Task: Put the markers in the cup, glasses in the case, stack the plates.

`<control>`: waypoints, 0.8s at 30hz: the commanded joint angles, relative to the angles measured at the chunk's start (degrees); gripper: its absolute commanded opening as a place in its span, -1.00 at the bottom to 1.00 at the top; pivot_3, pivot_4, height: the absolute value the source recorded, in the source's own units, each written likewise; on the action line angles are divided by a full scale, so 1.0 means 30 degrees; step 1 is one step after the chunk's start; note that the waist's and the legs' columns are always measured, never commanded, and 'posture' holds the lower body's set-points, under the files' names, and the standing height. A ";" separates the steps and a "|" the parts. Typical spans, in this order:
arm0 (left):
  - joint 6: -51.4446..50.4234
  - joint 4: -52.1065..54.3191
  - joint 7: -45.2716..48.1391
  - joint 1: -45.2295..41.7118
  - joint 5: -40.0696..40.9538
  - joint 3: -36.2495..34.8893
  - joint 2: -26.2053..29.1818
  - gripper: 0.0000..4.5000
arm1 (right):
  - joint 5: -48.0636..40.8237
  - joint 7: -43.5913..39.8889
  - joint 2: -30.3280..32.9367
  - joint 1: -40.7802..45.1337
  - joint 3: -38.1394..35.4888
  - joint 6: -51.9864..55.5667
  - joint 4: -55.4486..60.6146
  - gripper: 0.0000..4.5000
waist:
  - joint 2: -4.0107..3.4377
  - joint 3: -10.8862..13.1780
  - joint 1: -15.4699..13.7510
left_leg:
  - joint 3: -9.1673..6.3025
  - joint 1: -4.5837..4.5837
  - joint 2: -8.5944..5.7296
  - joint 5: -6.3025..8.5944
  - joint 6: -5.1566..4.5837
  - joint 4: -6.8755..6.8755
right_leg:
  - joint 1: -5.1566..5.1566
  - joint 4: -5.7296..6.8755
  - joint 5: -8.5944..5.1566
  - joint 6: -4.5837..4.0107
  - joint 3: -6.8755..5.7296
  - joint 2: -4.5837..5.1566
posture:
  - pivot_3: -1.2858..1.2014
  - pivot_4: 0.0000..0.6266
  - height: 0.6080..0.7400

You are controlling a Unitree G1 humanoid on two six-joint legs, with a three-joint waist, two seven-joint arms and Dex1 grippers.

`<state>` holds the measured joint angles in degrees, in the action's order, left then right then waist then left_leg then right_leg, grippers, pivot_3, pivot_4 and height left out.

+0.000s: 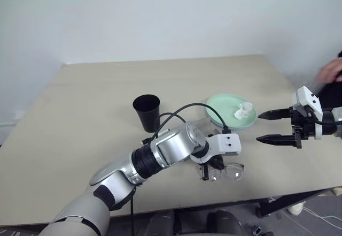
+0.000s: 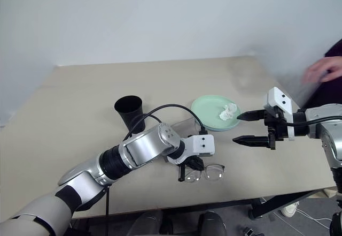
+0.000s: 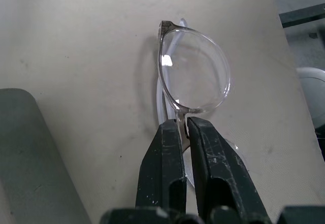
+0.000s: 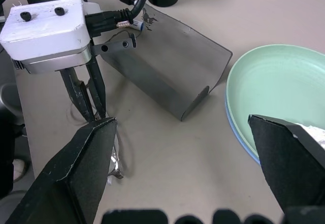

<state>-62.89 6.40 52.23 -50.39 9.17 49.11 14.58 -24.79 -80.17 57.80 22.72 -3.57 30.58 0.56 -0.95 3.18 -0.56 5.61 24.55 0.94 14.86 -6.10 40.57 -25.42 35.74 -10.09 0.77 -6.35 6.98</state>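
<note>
While the left gripper is closed on the bridge of the glasses, the glasses lie on the desk directly beneath its fingertips. Just behind this gripper lies the grey case, its flap open; the black cup stands beyond the case. The right gripper hovers above the desk with its jaws spread wide, holding nothing. Just beside its fingertips, toward the left gripper, sits the mint green plate, stacked on the blue plate and carrying a crumpled tissue.
</note>
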 commanded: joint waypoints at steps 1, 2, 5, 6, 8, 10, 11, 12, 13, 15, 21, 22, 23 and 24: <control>0.0530 0.0018 -0.0078 -0.0653 -0.0320 -0.0058 -0.0075 -0.90 | -0.0338 0.0035 0.0368 0.0423 -0.0653 -0.0149 0.0222 1.00 | 0.0000 0.0000 0.0000 | 0.0000 0.0000 0.0000 0.0000 0.0000 0.0001 | 0.0001 0.0000 0.0000 0.0000 0.0000 0.0000 | 0.03 -1.00 0.80; 0.0640 -0.0042 -0.0059 -0.0682 -0.0335 -0.0092 -0.0091 -0.90 | -0.0333 0.0048 0.0364 0.0420 -0.0655 -0.0150 0.0212 1.00 | 0.0000 0.0000 0.0000 | 0.0001 0.0000 0.0000 0.0000 0.0000 0.0002 | 0.0001 0.0000 0.0000 0.0000 0.0000 0.0000 | 0.03 -1.00 0.80; 0.0972 -0.0429 0.0037 -0.0927 -0.0356 -0.0427 -0.0201 -0.90 | -0.0277 0.0118 0.0337 0.0402 -0.0648 -0.0200 0.0169 1.00 | 0.0000 0.0000 0.0000 | 0.0000 0.0001 0.0000 0.0000 -0.0001 0.0004 | 0.0001 0.0000 0.0000 0.0001 0.0000 0.0000 | 0.03 -1.00 0.80; 0.1128 -0.0612 0.0053 -0.1029 -0.0386 -0.0539 -0.0247 -0.90 | -0.0268 0.0142 0.0328 0.0395 -0.0648 -0.0207 0.0158 1.00 | 0.0001 0.0000 -0.0001 | 0.0001 0.0001 0.0000 0.0000 -0.0001 0.0005 | 0.0002 0.0000 0.0000 0.0001 0.0000 0.0000 | 0.03 -1.00 0.80; 0.1513 -0.0893 0.0136 -0.1186 -0.0449 -0.0630 -0.0262 -0.90 | -0.0275 0.0181 0.0314 0.0422 -0.0642 -0.0200 0.0149 1.00 | 0.0001 0.0001 -0.0004 | 0.0000 0.0002 0.0000 -0.0001 -0.0003 0.0010 | 0.0003 0.0000 0.0000 0.0001 0.0000 0.0000 | 0.03 -1.00 0.80; 0.1735 -0.1031 0.0217 -0.1276 -0.0442 -0.0611 -0.0255 -0.90 | -0.0284 0.0189 0.0319 0.0464 -0.0639 -0.0201 0.0117 1.00 | 0.0000 0.0000 -0.0001 | 0.0001 0.0002 0.0000 -0.0001 -0.0004 0.0011 | 0.0004 0.0000 0.0000 0.0001 0.0001 0.0001 | 0.03 -1.00 0.80; 0.1825 -0.1070 0.0252 -0.1299 -0.0442 -0.0596 -0.0239 -0.90 | -0.0280 0.0201 0.0314 0.0502 -0.0627 -0.0196 0.0098 1.00 | 0.0000 0.0000 -0.0001 | 0.0001 0.0002 0.0000 0.0000 -0.0005 0.0010 | 0.0003 0.0000 0.0000 0.0001 0.0001 0.0001 | 0.03 -1.00 0.80; 0.1888 -0.1105 0.0271 -0.1312 -0.0445 -0.0587 -0.0240 -0.95 | -0.0284 0.0197 0.0315 0.0518 -0.0630 -0.0202 0.0079 1.00 | 0.0000 0.0001 -0.0001 | 0.0001 0.0002 0.0000 0.0000 -0.0005 0.0010 | 0.0003 0.0000 0.0001 0.0002 0.0001 0.0001 | 0.03 -1.00 0.80; 0.1965 -0.1130 0.0303 -0.1313 -0.0455 -0.0585 -0.0213 -0.95 | -0.0281 0.0209 0.0308 0.0532 -0.0631 -0.0208 0.0066 1.00 | 0.0000 0.0000 0.0000 | 0.0000 0.0002 0.0000 0.0000 -0.0005 0.0010 | 0.0002 0.0000 0.0001 0.0001 0.0001 0.0001 | 0.03 -1.00 0.80; 0.2060 -0.1173 0.0351 -0.1308 -0.0491 -0.0587 -0.0186 -0.95 | -0.0289 0.0212 0.0308 0.0523 -0.0641 -0.0217 0.0056 1.00 | 0.0001 0.0001 0.0000 | 0.0001 0.0003 0.0000 -0.0001 -0.0004 0.0009 | 0.0001 0.0001 0.0001 0.0001 0.0001 -0.0001 | 0.03 -1.00 0.80; 0.2243 -0.1232 0.0524 -0.1316 -0.0689 -0.0589 -0.0144 -0.95 | -0.0262 0.0261 0.0280 0.0510 -0.0610 -0.0216 0.0033 1.00 | 0.0001 0.0000 0.0000 | 0.0002 0.0002 0.0000 -0.0001 -0.0004 0.0011 | 0.0003 0.0001 0.0001 0.0002 0.0001 0.0001 | 0.03 -1.00 0.80; 0.2370 -0.1251 0.0586 -0.1348 -0.0734 -0.0591 -0.0144 -0.95 | -0.0248 0.0275 0.0272 0.0492 -0.0596 -0.0226 0.0033 1.00 | 0.0000 0.0000 0.0000 | 0.0001 0.0002 0.0000 -0.0001 -0.0005 0.0011 | 0.0003 0.0001 0.0001 0.0002 0.0000 0.0001 | 0.03 -1.00 0.80; 0.2505 -0.1264 0.0681 -0.1385 -0.0755 -0.0590 -0.0133 -0.95 | -0.0238 0.0284 0.0268 0.0475 -0.0586 -0.0234 0.0035 1.00 | 0.0000 0.0000 0.0000 | 0.0001 0.0002 0.0000 -0.0001 -0.0004 0.0011 | 0.0003 0.0001 0.0001 0.0002 0.0001 0.0001 | 0.03 -1.00 0.80; 0.2620 -0.1234 0.0824 -0.1425 -0.0745 -0.0573 -0.0097 -0.95 | -0.0224 0.0297 0.0266 0.0438 -0.0578 -0.0247 0.0041 1.00 | 0.0000 0.0000 0.0000 | 0.0001 0.0002 0.0000 -0.0001 -0.0004 0.0011 | 0.0003 0.0001 0.0001 0.0002 0.0001 0.0001 | 0.03 -1.00 0.80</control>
<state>-56.28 2.24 53.97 -52.61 7.49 48.79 14.36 -24.75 -79.40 57.80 22.75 -3.57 30.55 0.47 -0.95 3.18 -0.56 5.61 24.56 0.94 14.86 -6.11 40.61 -25.42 35.74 -10.09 0.78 -6.35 6.99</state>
